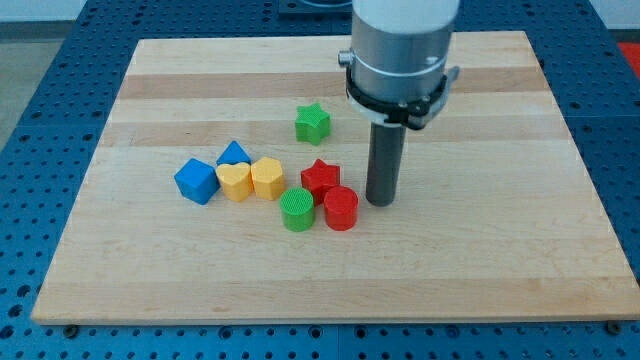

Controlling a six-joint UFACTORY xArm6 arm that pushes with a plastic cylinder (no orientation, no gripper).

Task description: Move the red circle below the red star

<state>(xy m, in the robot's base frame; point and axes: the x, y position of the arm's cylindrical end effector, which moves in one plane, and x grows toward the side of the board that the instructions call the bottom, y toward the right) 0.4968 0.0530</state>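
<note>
The arm carries no hand, only a rod, so nothing is grasped or clenched; my tip rests on the tabletop. The red circle lies just to the view's left of my tip, close but seemingly not touching it. The red star sits a little farther left and toward the view's top, touching the circle. The circle is already toward the view's bottom from the star, slightly right of directly beneath it, with a green circle beside it. The task looks nearly done; perhaps a small leftward nudge remains.
</note>
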